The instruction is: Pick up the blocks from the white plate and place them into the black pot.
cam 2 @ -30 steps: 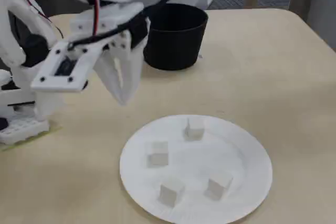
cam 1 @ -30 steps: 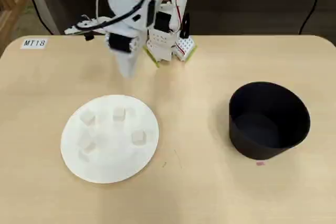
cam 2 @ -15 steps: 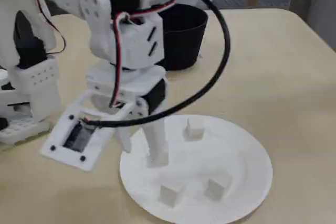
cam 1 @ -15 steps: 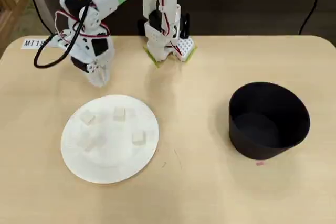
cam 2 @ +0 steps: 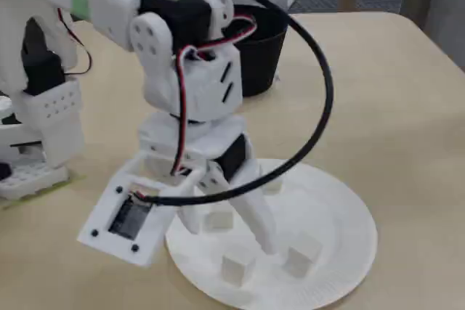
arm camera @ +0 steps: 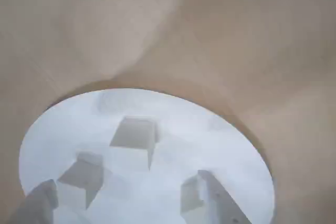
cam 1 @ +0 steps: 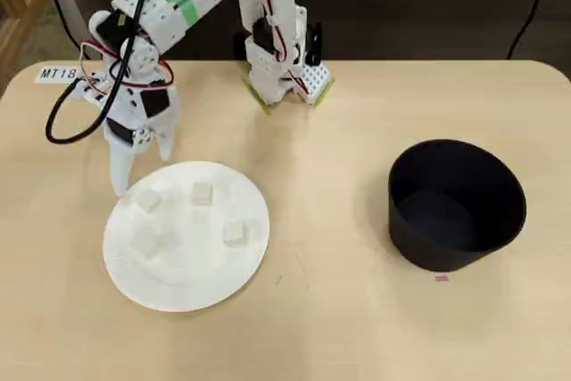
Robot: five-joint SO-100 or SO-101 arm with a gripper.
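Here, my fingers (cam 1: 134, 167) hung spread above the far rim of the large round white plate (cam 1: 183, 292), with one small pale cream cube (cam 1: 148, 200) just beyond their tips; the matte black round pot (cam 1: 457, 205) waited well apart across the table (cam 1: 339, 310).

A white label (cam 1: 58, 72) on the table's far left corner, beside the arm, reads "MT18", cut off.
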